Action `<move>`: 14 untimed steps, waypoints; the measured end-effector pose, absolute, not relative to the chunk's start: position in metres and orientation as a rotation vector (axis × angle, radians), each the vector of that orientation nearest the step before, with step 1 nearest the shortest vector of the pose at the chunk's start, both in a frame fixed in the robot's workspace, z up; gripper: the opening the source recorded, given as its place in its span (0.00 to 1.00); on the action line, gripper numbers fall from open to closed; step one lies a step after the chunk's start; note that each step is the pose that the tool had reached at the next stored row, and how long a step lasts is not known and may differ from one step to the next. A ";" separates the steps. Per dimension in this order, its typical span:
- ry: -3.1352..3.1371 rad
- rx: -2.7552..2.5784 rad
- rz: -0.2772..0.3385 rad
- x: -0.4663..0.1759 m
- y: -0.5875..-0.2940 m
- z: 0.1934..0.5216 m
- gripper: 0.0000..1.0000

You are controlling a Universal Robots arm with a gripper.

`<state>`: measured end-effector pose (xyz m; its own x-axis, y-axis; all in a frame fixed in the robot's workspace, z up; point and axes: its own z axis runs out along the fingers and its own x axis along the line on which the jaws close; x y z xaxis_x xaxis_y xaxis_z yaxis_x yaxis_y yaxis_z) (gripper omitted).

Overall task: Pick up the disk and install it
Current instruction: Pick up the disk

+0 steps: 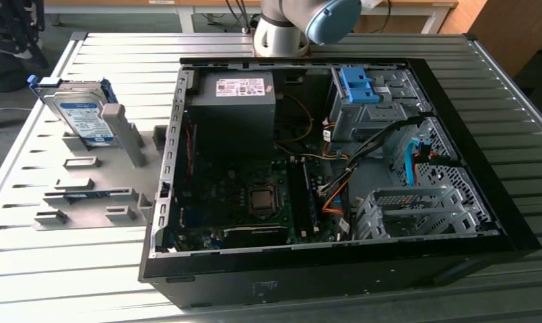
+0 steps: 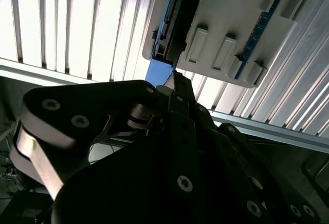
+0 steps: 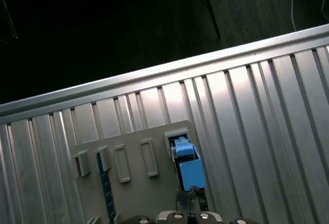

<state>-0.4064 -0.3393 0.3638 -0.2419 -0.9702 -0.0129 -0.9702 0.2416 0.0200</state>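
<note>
The disk [image 1: 77, 114], silver with a white-and-blue label and a blue frame, stands upright on edge in a grey slotted holder [image 1: 100, 195] on the exterior view's left. In the first wrist view the disk [image 3: 187, 167] shows edge-on as a blue strip in the holder [image 3: 133, 183], with the gripper [image 3: 190, 216] just short of it. In the second wrist view the gripper's black linkage [image 2: 176, 82] points at the disk's blue edge [image 2: 159, 72] beside the holder [image 2: 231, 34]. Nothing is held.
An open black computer case [image 1: 486, 202] lies on the ribbed metal table [image 1: 73, 282], with a motherboard, cables, a blue-latched drive bay [image 1: 361, 84] and a metal cage [image 1: 415, 208]. The arm's joint [image 1: 293, 27] stands behind the case. Past the table's rim [image 3: 154, 77] is dark floor.
</note>
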 end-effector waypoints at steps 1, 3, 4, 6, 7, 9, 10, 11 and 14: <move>-2.456 1.955 -0.037 -0.406 -0.339 0.364 0.11; -2.418 2.000 -0.037 -0.406 -0.339 0.363 0.11; -2.401 2.021 -0.037 -0.406 -0.339 0.363 0.11; -2.363 2.065 -0.037 -0.406 -0.339 0.363 0.11; -2.344 2.086 -0.037 -0.406 -0.339 0.363 0.11; -2.315 2.118 -0.037 -0.406 -0.339 0.362 0.11; -2.311 2.122 -0.037 -0.406 -0.339 0.362 0.11; -2.310 2.123 -0.037 -0.406 -0.339 0.362 0.11; -2.310 2.123 -0.037 -0.406 -0.339 0.362 0.11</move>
